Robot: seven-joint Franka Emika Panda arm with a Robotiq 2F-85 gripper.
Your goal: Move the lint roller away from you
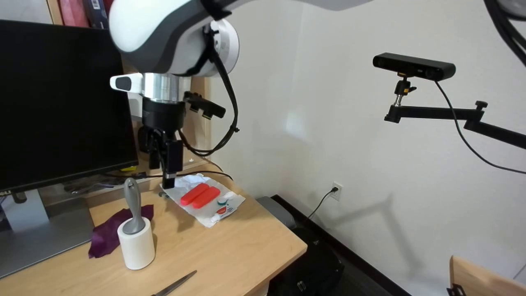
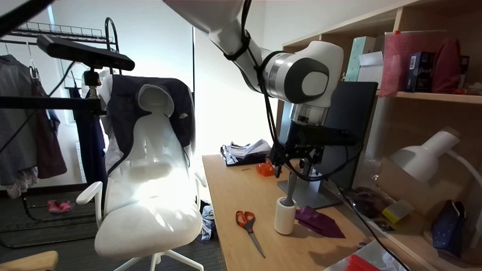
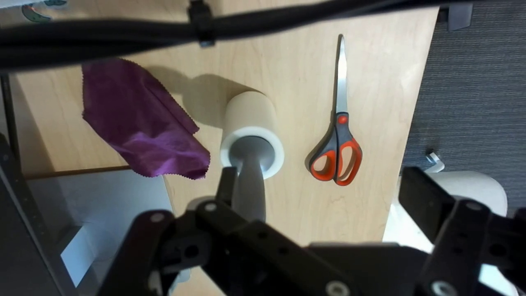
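Note:
The lint roller stands upright on the wooden desk, white roll down and grey handle up. It shows in both exterior views [image 1: 136, 246] [image 2: 285, 217] and in the wrist view [image 3: 250, 113]. My gripper [image 3: 324, 191] is open with nothing held, its fingers wide apart. In the wrist view the grey handle lies just inside the left finger, and its upper end is hidden behind that finger's linkage. In both exterior views the gripper [image 1: 163, 174] [image 2: 293, 171] hangs about level with the handle's top. I cannot tell whether finger and handle touch.
Orange-handled scissors [image 3: 341, 119] lie beside the roller, toward the desk edge. A purple cloth [image 3: 139, 123] lies on its other side. A monitor [image 1: 61, 102] stands behind. Red cases [image 1: 205, 197] lie on white paper. A white chair [image 2: 147, 210] stands by the desk. Cables hang beside the gripper.

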